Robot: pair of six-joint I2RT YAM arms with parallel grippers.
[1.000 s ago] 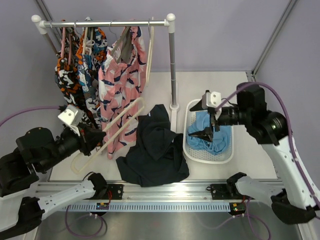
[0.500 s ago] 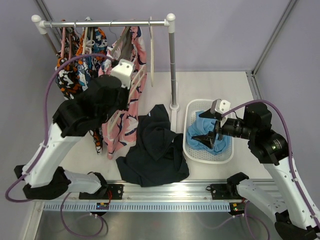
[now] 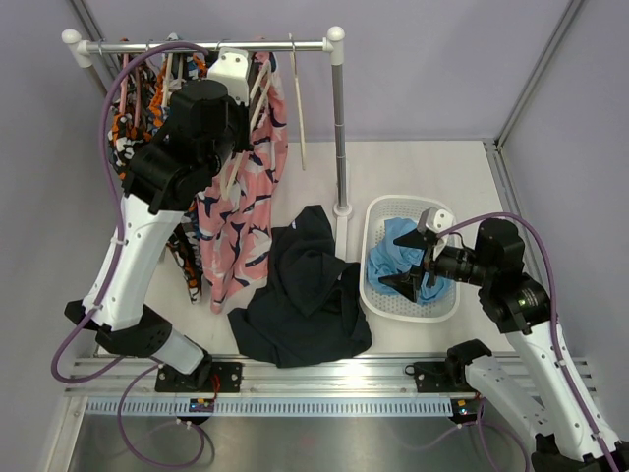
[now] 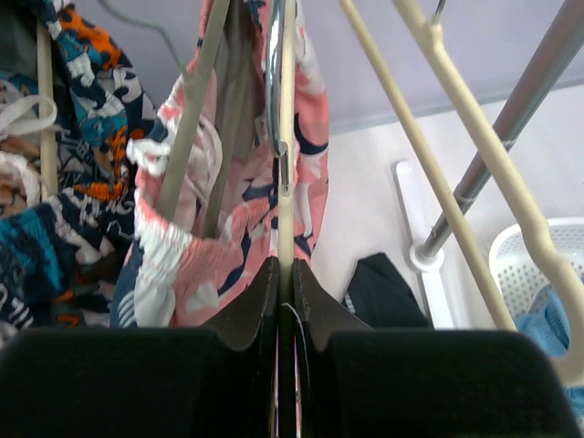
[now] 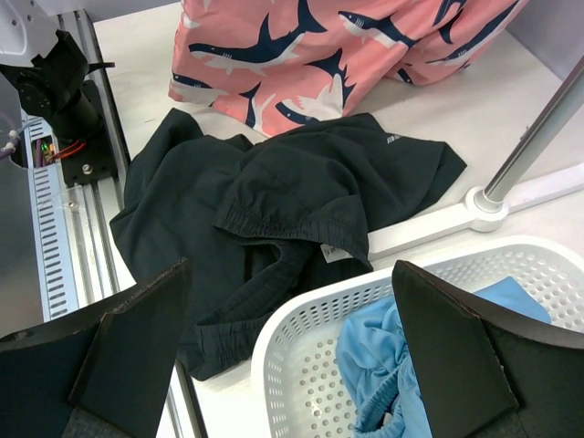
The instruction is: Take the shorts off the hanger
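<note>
The white table point(image 3: 413, 167) carries a clothes rack point(image 3: 340, 128) at its far left, a single rail on upright posts. The left arm reaches up to that rail, while the right arm bends low over the table's right half.

The dark navy shorts point(image 3: 300, 295) lie crumpled flat on the table, off any hanger, between the rack's right post and the near edge, just left of the basket. The pink patterned garment point(image 3: 236, 206) hangs from the rail, its hem just beside the navy cloth. The orange-black-white garments point(image 3: 138, 147) hang to its left.

A white perforated basket point(image 3: 371, 295) sits to the right of the rack post. The light blue shorts point(image 3: 398, 251) lie bunched inside it, also free of a hanger.

An empty hanger point(image 3: 295, 98) hangs tilted near the rail's right end.

In the left wrist view the left gripper point(image 4: 285, 274) has its jaws drawn tight together on the thin bar of a cream hanger point(image 4: 286, 182), which stands in front of the pink cloth. Whether that hanger bears the pink garment I cannot tell.

The right gripper point(image 5: 292, 338) hovers above the basket with its fingers point(image 5: 137, 338) spread wide, gripping nothing
</note>
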